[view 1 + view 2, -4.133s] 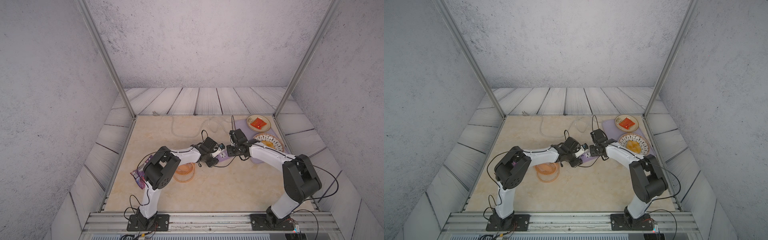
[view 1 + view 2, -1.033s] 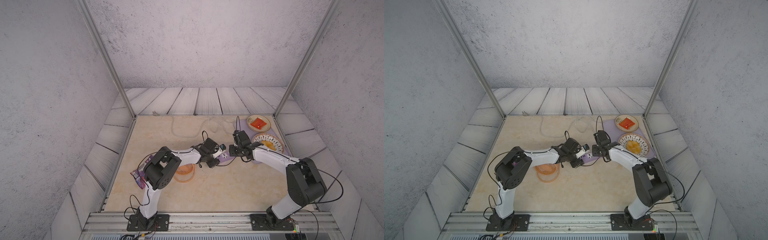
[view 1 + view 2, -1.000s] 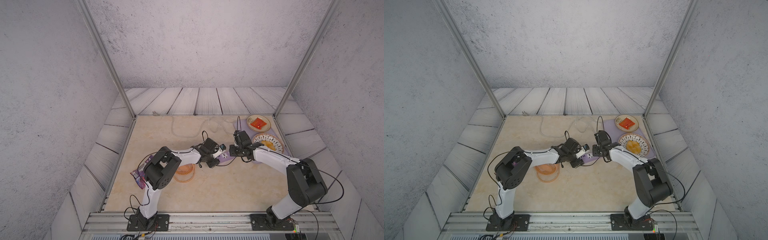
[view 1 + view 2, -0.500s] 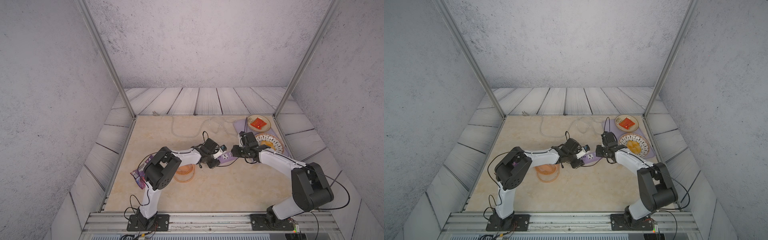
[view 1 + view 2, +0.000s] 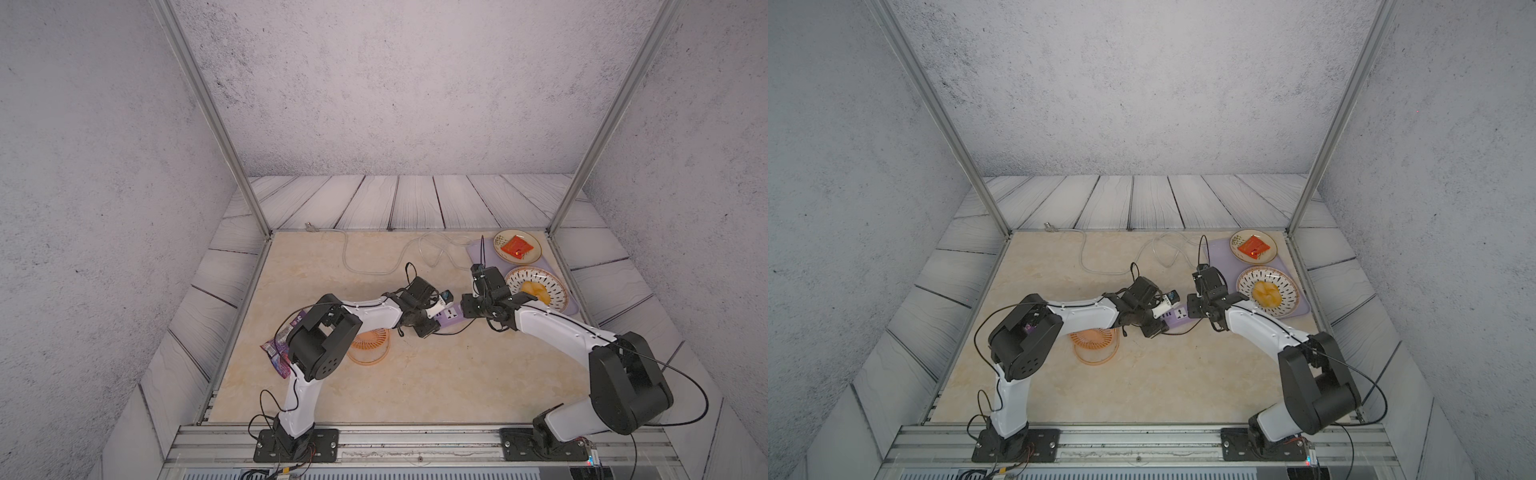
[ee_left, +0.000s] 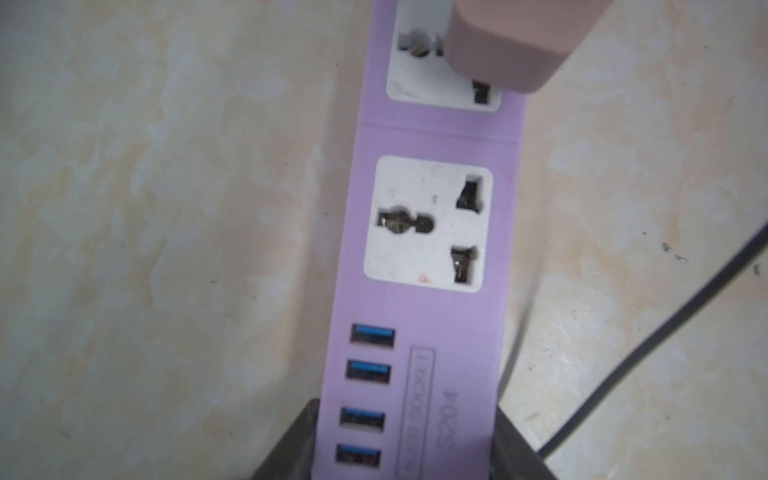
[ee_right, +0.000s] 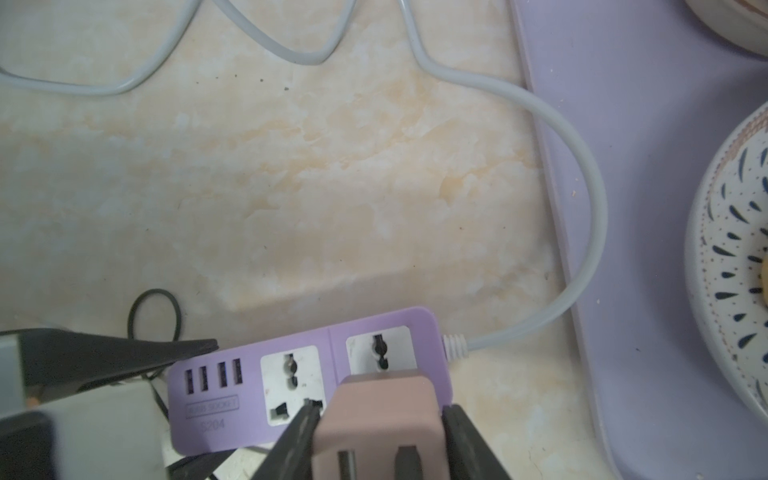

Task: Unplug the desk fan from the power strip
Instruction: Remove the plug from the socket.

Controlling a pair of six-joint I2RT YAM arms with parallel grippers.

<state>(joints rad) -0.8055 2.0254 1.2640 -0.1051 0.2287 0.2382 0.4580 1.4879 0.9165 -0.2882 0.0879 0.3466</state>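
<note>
A: Is the plug (image 7: pixel 376 401) out?
B: Yes. The right gripper (image 7: pixel 380 417) is clamped on it, prongs bare, just over the right-hand socket (image 6: pixel 409 85) of the power strip (image 6: pixel 428 332).
A: And the left gripper (image 6: pixel 405 419)?
B: Closed on the power strip's left end, mid-table. The fan (image 5: pixel 370 343) lies near-left of it, partly under the left arm (image 5: pixel 365 318).

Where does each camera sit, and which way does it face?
Both top views: high above the bases, facing down over the table; both arms show.
Left wrist: on the left arm, facing down at the power strip; its fingers show.
Right wrist: on the right arm, facing down; its fingers clamp the plug.
Both wrist views share power strip and plug.
</note>
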